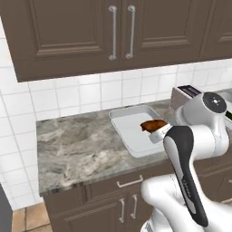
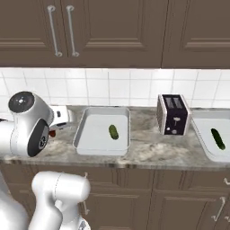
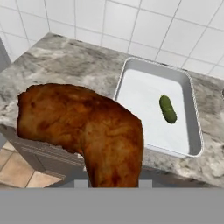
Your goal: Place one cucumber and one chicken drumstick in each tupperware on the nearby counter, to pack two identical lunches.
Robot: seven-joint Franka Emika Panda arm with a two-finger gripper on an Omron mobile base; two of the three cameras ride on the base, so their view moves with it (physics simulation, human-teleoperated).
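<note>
Pinched on a reddish-brown cooked chicken drumstick [image 3: 83,131], the jaws of the white arm's two-finger gripper [image 1: 156,132] were held well apart by the thick meat between them, and the plump end of the meat stuck out ahead of them in the hand view. Ahead of the jaws and below them lay the nearer shallow pale grey-white rectangular tupperware [image 3: 194,131] on the grey-brown marbled stone counter [image 1: 77,145], and inside it, towards its far side from the jaws, rested a short stubby light green cucumber [image 3: 168,109]. In the left base view the drumstick appeared over that tray's near part, though whether it was truly above the tray or short of its rim could not be told. Well beyond the jaws, past a dark two-slot toaster [image 2: 173,114], sat the second pale tray [image 2: 202,137] holding the longer dark green cucumber [image 2: 218,139]. Judging by this, both cucumbers were already packed, one per tray, and neither tray yet held a drumstick. What seemed left was to lower and release this drumstick beside the stubby cucumber, then fetch the other drumstick for the far tray.
</note>
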